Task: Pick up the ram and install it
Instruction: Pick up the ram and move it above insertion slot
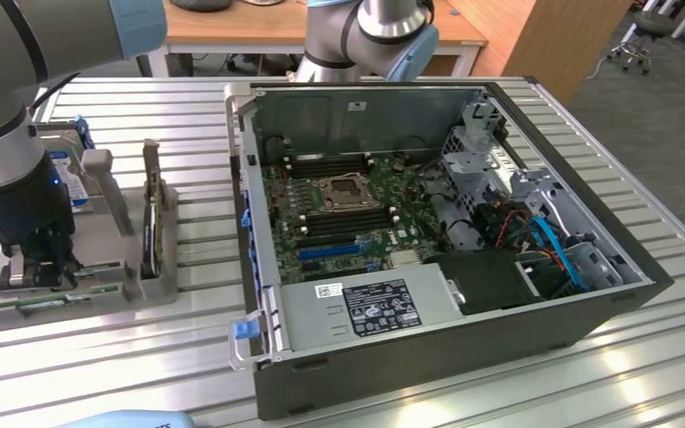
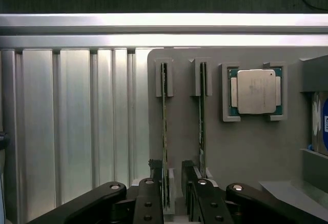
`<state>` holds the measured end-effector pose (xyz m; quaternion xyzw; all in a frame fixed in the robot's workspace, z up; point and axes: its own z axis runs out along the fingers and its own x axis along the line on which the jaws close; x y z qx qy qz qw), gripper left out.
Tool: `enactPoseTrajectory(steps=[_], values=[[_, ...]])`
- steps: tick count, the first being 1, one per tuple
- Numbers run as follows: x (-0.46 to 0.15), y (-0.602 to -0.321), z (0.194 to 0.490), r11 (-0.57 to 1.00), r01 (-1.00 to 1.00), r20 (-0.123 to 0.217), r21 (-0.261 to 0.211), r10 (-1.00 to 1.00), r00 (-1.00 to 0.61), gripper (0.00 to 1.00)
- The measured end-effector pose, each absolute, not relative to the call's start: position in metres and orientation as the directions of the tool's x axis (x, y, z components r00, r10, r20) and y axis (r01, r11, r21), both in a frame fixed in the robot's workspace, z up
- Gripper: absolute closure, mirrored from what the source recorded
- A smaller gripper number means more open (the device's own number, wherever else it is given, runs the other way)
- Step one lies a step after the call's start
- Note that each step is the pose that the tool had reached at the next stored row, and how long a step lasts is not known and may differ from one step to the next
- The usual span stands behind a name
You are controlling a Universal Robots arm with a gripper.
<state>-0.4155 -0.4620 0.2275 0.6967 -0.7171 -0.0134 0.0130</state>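
Observation:
Two rams stand on edge in slots of a grey holder (image 2: pixel 241 147). The ram (image 2: pixel 164 116) nearer the holder's edge runs between my fingers, with a second ram (image 2: pixel 202 111) beside it. My gripper (image 2: pixel 170 177) is open and straddles the first ram's end, with a gap between one finger (image 2: pixel 191 180) and the stick. In the exterior view my gripper (image 1: pixel 38 272) hangs low over the holder at the left, just above the green ram (image 1: pixel 43 304).
A square silver processor (image 2: pixel 256 92) sits in its own pocket of the holder, and a hard drive (image 1: pixel 71 183) with a blue-and-white label stands behind. The open computer case (image 1: pixel 628 294) fills the exterior view's right, its motherboard (image 1: pixel 336 214) exposed. The ribbed metal table (image 2: pixel 72 126) lies around.

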Motion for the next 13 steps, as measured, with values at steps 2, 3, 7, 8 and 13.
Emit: enactPoseTrajectory(steps=[2, 3, 7, 8, 13], values=[[-0.4155, -0.4634, 0.2274, 0.028, -0.999, 0.000, 0.037, -1.000, -0.028, 0.71], [-0.4155, -0.4638, 0.2274, 0.028, -0.999, 0.000, 0.037, -1.000, -0.028, 0.71], [-0.4155, -0.4640, 0.2264, 0.028, -0.999, 0.000, 0.037, -1.000, -0.028, 0.71], [-0.4155, -0.4640, 0.2257, 0.028, -0.999, 0.000, 0.037, -1.000, -0.028, 0.71], [-0.4155, -0.4640, 0.2213, 0.027, -0.999, 0.000, 0.037, -1.000, -0.027, 0.71]])
